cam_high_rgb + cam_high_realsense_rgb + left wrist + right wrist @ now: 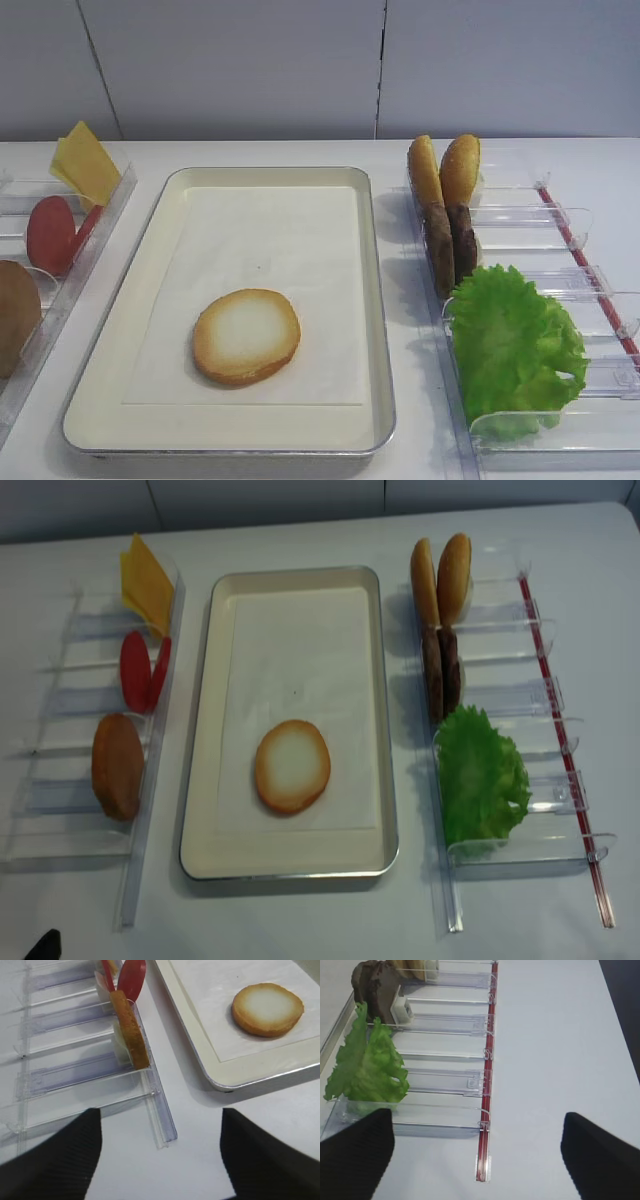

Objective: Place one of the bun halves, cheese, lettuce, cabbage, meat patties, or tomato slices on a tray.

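We are hovering the left gripper, jaws spread and empty, near-left of the round toasted bun half lying flat on the cream rectangular tray.

A white table carries the tray between two clear bin racks.

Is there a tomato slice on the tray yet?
No, only a bun half lies on the tray; the tomato slices stand beside it.

Both the left pincer and right pincer gape wide, holding nothing.
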You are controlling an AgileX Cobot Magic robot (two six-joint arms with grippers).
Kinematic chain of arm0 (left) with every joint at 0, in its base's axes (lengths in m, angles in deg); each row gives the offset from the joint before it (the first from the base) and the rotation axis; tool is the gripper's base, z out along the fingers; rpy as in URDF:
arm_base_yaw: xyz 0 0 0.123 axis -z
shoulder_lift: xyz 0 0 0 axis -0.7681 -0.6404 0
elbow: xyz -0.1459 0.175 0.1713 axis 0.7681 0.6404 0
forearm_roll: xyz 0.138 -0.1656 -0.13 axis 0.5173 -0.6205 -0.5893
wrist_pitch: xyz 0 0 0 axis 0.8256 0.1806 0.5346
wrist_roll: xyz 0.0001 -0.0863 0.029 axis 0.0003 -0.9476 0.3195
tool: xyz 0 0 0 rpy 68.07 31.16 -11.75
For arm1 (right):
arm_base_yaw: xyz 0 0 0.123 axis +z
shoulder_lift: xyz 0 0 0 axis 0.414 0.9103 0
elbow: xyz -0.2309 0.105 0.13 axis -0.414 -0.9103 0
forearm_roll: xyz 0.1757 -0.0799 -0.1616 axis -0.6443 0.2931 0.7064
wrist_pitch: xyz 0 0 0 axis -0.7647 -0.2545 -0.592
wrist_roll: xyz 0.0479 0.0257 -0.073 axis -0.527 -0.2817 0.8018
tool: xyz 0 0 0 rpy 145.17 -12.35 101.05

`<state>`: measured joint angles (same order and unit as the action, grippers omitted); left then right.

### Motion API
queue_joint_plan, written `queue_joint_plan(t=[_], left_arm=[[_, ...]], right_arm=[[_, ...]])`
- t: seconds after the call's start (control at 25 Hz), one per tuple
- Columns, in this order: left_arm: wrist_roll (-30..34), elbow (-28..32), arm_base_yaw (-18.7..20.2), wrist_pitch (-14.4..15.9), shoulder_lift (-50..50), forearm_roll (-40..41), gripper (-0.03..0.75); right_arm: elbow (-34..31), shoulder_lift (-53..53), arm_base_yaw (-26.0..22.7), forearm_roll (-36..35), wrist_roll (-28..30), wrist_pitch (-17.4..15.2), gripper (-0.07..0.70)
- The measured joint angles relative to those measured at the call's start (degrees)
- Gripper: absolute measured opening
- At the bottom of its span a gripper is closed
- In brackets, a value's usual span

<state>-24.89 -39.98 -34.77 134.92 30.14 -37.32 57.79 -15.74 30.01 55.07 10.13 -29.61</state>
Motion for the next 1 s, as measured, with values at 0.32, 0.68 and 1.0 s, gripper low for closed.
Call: queue_joint_plan(t=[0.32, 0.68, 1.0], left_arm=[[0.0, 0.0, 0.0, 0.0, 0.0, 0.0, 0.468], [0.0, 0.0, -3.5, -0.1, 0.0, 0.0, 0.467], [0.0, 0.0, -14.8, -0.1, 0.0, 0.0, 0.467]], right_arm=[[0.0, 0.0, 0.0, 0.0, 0.1, 0.0, 0.692], [0.0, 0.0, 0.0, 0.0, 0.1, -0.1, 0.692], [0.0, 0.0, 0.0, 0.0, 0.1, -0.1, 0.692]])
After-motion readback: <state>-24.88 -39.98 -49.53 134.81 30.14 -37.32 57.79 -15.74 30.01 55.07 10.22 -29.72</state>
